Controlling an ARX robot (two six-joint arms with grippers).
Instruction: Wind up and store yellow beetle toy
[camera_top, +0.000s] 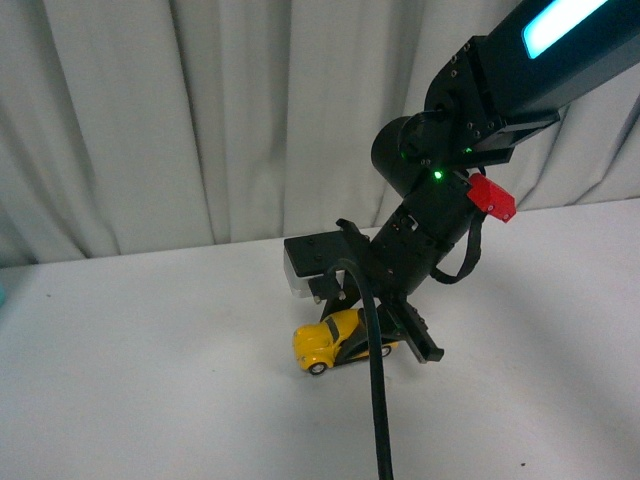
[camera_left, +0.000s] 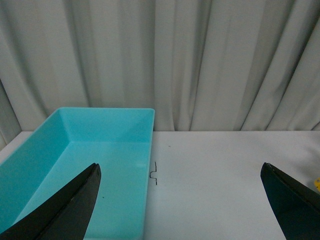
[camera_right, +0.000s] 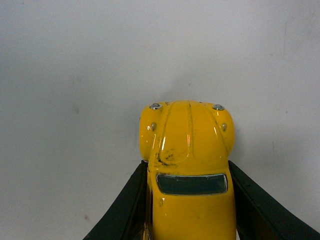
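The yellow beetle toy (camera_top: 325, 343) is a small yellow car with dark windows and black wheels, sitting on the white table near the middle. My right gripper (camera_top: 352, 340) is shut on its sides, reaching down from the upper right. In the right wrist view the toy (camera_right: 187, 150) fills the lower middle, nose pointing away, with a black finger (camera_right: 125, 210) pressed on each side. My left gripper (camera_left: 180, 200) is open and empty, out of the front view; its black fingertips (camera_left: 75, 200) hang over the table beside a turquoise bin (camera_left: 40, 155).
The turquoise bin is open-topped and empty, beside a small bent wire mark (camera_left: 155, 174) on the table. A white curtain (camera_top: 200, 110) hangs behind the table. A black cable (camera_top: 378, 400) runs from the right arm towards the front edge.
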